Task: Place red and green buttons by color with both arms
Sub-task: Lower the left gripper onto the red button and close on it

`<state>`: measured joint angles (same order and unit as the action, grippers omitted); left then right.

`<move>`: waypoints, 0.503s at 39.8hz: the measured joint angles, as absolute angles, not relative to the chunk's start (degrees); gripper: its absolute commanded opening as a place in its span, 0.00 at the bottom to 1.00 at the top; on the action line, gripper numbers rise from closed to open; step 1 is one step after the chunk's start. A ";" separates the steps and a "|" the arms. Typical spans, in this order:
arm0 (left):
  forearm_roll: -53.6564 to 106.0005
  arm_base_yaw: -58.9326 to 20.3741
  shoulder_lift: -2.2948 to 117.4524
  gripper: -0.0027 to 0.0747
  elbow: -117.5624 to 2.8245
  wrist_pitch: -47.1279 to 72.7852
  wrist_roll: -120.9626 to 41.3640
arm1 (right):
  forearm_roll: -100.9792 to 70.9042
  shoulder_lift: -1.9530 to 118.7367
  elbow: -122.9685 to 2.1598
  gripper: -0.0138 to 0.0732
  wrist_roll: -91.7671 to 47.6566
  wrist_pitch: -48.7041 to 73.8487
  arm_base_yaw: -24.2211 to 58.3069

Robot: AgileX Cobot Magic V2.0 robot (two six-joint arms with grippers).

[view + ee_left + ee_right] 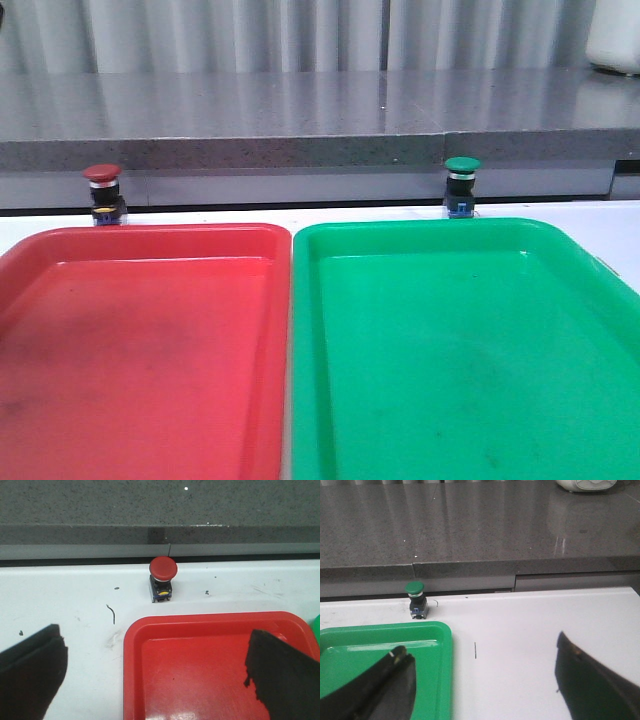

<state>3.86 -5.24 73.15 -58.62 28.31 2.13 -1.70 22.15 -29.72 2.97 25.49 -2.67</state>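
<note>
The red button [102,191] stands upright on the white table behind the red tray's far left corner; it also shows in the left wrist view [163,578]. The green button [461,184] stands upright behind the green tray; it also shows in the right wrist view [416,598]. My left gripper [155,667] is open and empty, well short of the red button, over the red tray's corner. My right gripper [482,667] is open and empty, short of the green button and to its side. Neither gripper shows in the front view.
The red tray [60,245] and the green tray [420,232] lie side by side at the front, both empty. A grey stone ledge [300,120] runs along the back right behind the buttons. A white object [615,40] stands on it at the far right.
</note>
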 measured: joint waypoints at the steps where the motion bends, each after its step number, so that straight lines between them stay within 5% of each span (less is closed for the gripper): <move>1: 3.86 -5.24 74.68 0.93 -60.62 29.50 2.13 | -1.70 22.15 -29.72 0.84 2.97 25.49 -2.67; 20: 2.54 -5.33 105.45 0.93 -89.69 45.98 1.01 | -1.70 22.15 -29.72 0.84 2.97 25.49 -2.67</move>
<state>2.54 -5.33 105.45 -89.69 45.98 1.01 -1.70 22.15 -29.72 2.97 25.49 -2.67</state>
